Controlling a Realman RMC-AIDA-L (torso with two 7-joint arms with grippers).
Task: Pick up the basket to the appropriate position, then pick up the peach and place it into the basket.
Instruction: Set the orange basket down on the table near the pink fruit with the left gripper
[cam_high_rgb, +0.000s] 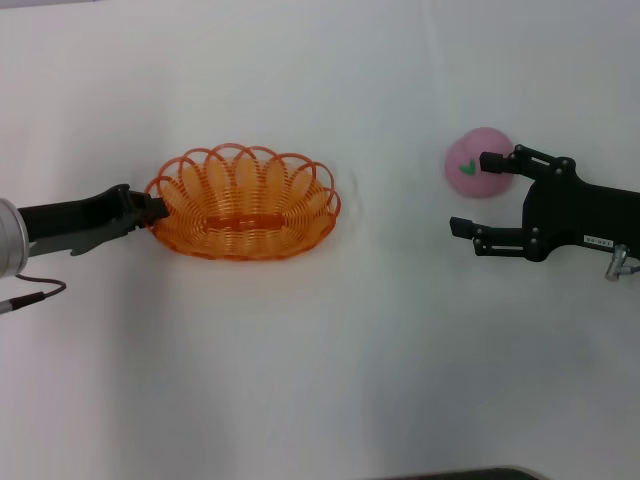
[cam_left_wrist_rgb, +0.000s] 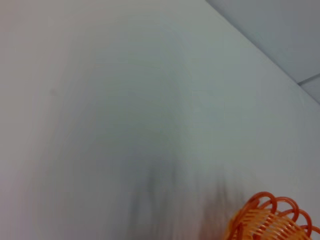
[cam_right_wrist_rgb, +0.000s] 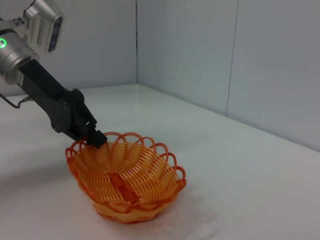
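My left gripper (cam_high_rgb: 153, 210) pinches the scalloped rim at the left end of the orange basket (cam_high_rgb: 243, 203), which sits on the white table (cam_high_rgb: 330, 370). My right gripper (cam_high_rgb: 476, 192) spreads wide, empty, one finger over the pink peach (cam_high_rgb: 472, 160), well right of the basket.

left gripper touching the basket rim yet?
Touching. In the right wrist view the left gripper is clamped on the scalloped rim of the basket, fingertips overlapping the loops; the head view agrees.
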